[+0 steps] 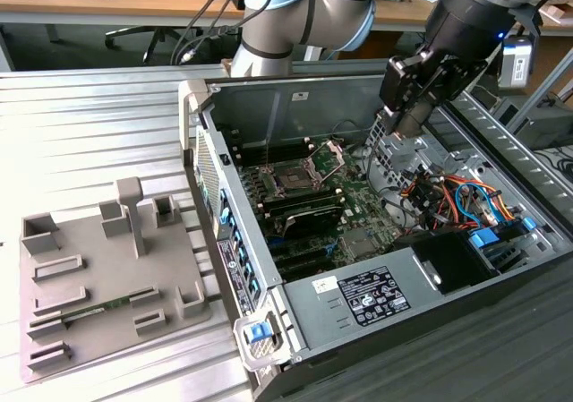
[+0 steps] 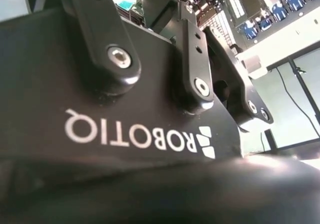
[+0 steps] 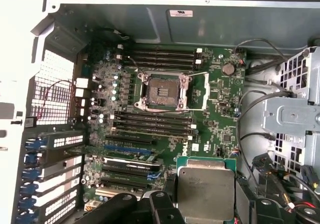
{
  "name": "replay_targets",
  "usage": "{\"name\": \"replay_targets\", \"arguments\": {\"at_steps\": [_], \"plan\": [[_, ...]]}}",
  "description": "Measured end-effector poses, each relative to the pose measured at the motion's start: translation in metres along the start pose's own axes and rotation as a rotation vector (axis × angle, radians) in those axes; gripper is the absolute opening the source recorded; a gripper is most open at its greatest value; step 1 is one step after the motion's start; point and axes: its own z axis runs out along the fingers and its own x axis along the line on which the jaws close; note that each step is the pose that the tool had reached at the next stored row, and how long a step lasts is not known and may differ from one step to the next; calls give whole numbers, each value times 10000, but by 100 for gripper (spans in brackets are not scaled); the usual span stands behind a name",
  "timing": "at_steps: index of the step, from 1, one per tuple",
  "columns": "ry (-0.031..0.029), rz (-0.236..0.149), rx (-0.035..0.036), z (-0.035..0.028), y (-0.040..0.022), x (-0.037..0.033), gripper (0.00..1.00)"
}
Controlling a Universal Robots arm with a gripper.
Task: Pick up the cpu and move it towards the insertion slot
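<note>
Holding cpu (image 3: 206, 193) in pincer (image 1: 405, 126), above insertion slot (image 3: 162, 93).

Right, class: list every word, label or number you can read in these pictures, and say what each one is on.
White logo on the gripper: one brand word, upside down.
Label on the power supply cover: print too small to read.
Sticker on the case wall: too small.
The cpu in the gripper: no legible marking.
</note>
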Motion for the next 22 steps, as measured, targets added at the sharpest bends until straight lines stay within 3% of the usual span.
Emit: {"name": "replay_targets", "arguments": {"at_steps": [16, 22], "plan": [[-1, 0, -1, 3, 26, 267, 55], [0, -2, 0, 3, 30, 288, 55]]}}
